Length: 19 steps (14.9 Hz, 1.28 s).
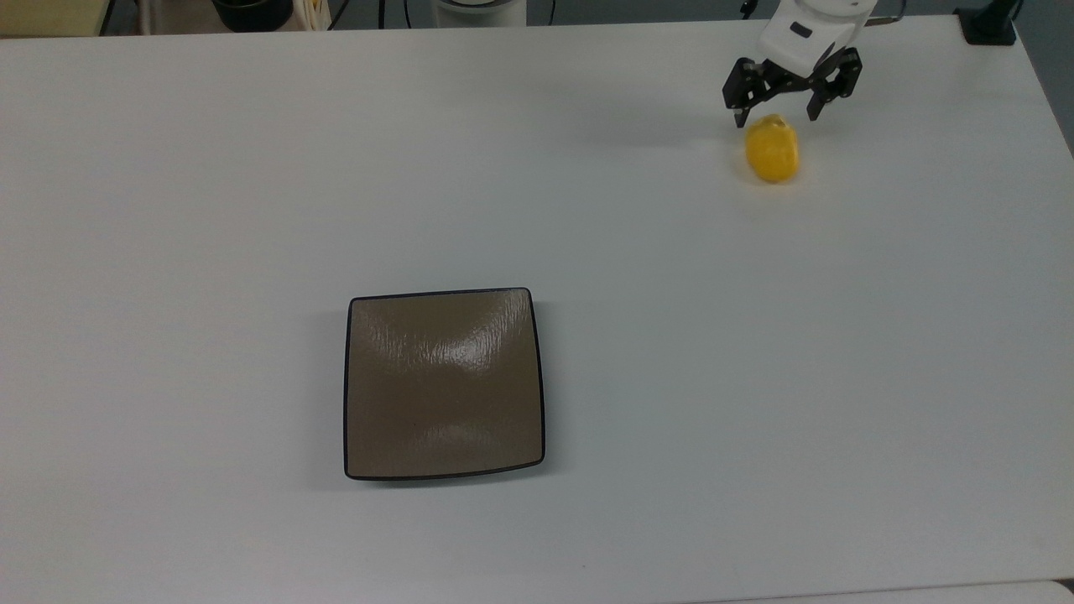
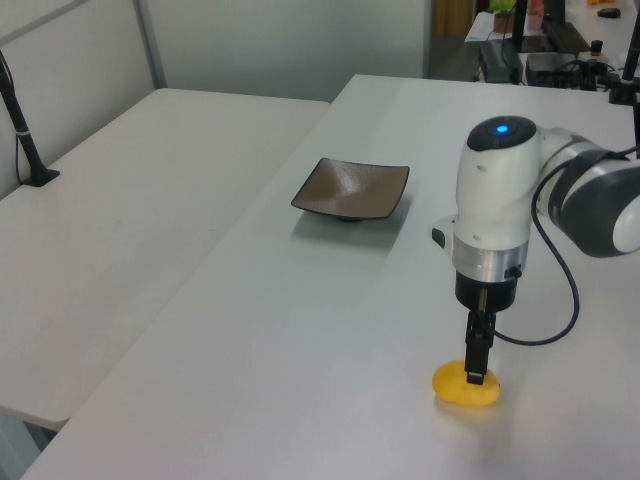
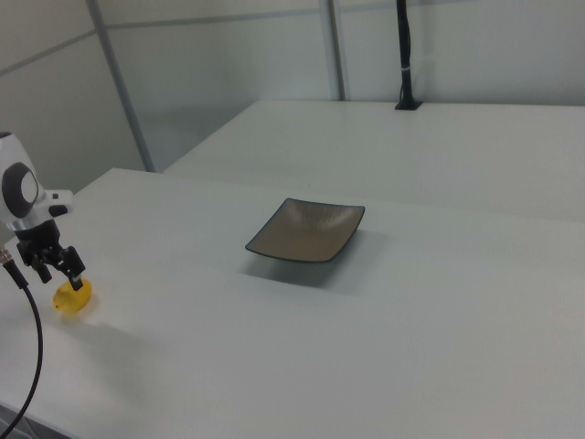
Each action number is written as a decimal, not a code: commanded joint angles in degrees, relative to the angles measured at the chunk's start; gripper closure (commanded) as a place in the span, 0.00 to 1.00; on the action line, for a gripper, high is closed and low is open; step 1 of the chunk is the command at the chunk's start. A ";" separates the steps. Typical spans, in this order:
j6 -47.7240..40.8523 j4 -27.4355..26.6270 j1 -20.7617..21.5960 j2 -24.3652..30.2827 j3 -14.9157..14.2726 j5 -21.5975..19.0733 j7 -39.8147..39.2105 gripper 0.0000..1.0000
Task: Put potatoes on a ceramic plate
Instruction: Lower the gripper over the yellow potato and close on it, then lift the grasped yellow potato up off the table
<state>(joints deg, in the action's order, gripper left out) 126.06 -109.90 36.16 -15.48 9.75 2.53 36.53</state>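
I'm holding my tool point(image 1: 776, 117) over the potato point(image 1: 773, 151) with fingers spread apart, one tip on each side of its far end in the top view, not clamping it. The potato is lying on the white table point(image 1: 252, 168) near the top view's upper right, long axis running roughly top to bottom in the top view. The ceramic plate point(image 1: 443, 384) is sitting well apart toward the top view's lower left, with bare table between them.
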 commanded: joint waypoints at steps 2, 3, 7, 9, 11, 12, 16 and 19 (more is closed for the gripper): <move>5.51 -2.08 -0.04 -1.57 0.10 2.12 1.79 0.00; 6.47 -2.08 -0.04 -1.83 0.19 2.30 1.79 0.00; 8.76 -1.81 0.05 -3.85 0.27 3.44 1.71 0.00; 8.85 -1.73 -0.04 -4.30 0.27 4.06 1.71 0.00; 8.85 -1.73 -0.39 -4.30 0.36 4.06 1.27 0.28; 8.85 -1.64 -0.39 -4.38 0.45 4.15 1.27 0.48; 8.68 -1.55 -0.48 -4.39 1.24 4.23 1.27 0.96; 7.80 -1.29 -1.88 -3.16 1.42 4.23 0.22 1.00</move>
<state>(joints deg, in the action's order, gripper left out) 133.61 -111.17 36.08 -19.92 10.37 5.48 36.73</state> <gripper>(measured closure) 0.348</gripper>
